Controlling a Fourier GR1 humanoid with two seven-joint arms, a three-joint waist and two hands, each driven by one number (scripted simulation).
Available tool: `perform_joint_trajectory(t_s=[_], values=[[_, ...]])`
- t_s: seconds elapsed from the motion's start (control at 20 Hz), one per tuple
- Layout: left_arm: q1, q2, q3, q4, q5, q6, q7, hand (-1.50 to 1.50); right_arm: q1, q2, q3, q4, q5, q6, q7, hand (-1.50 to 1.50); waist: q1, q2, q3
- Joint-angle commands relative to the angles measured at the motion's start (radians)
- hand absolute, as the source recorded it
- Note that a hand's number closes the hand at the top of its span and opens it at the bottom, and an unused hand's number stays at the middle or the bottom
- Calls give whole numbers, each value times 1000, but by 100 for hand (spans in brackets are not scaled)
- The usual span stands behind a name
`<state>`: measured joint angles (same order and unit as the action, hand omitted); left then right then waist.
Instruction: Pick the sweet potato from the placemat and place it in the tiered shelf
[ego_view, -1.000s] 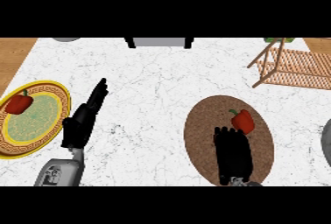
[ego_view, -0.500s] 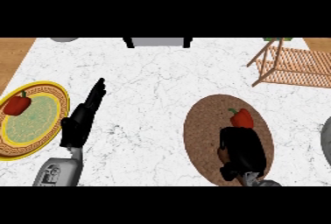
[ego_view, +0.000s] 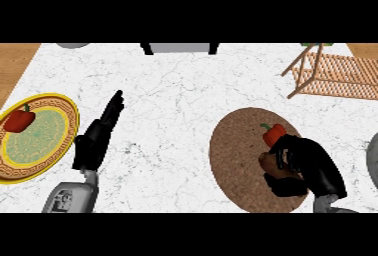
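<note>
A round brown placemat (ego_view: 236, 155) lies on the counter at the right. On it a brownish sweet potato (ego_view: 270, 166) shows partly under my right hand (ego_view: 306, 167), whose fingers curl round it and hide most of it. A red pepper (ego_view: 274, 133) with a green stem sits on the mat just beyond the hand. The wooden tiered shelf (ego_view: 332, 75) stands at the far right corner, well apart from the hand. My left hand (ego_view: 97, 140) rests open at the left, fingers straight and pointing away.
A yellow-rimmed plate (ego_view: 44, 145) at the left edge carries another red pepper (ego_view: 18, 120). A grey rounded object (ego_view: 372, 160) shows at the right edge beside the mat. A grey and black item (ego_view: 181, 47) stands at the back edge.
My right hand has gone from straight fingers laid over the mat to fingers curled round the sweet potato, and turned a little left. The left hand has not moved.
</note>
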<state>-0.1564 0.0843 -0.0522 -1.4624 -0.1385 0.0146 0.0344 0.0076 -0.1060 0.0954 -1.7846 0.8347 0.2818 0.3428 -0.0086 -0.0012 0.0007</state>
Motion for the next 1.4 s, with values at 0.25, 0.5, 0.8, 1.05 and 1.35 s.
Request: perform_joint_trajectory(t_s=[0.25, 0.5, 0.8, 1.05, 1.35], values=[[-20, 20, 31, 16, 24, -24, 18, 0, -1, 76, -154, -378, -263, 23, 98, 150, -10, -4, -1], [-43, 28, 43, 28, 35, -45, -4, 0, -69, 44, -286, -486, -353, 31, 209, 150, 0, -1, -1], [-2, -25, -20, -27, -17, 1, 24, 0, -250, -109, -453, -497, -351, 43, 357, 150, 7, 0, -1], [-62, -7, 20, 9, 4, -15, 42, 0, -374, -186, -499, -469, -327, 7, 454, 150, 10, 1, -1], [-4, 2, 14, -20, 1, -33, 8, 0, -448, -330, -607, -293, -350, -24, 377, 150, 13, 1, -1]])
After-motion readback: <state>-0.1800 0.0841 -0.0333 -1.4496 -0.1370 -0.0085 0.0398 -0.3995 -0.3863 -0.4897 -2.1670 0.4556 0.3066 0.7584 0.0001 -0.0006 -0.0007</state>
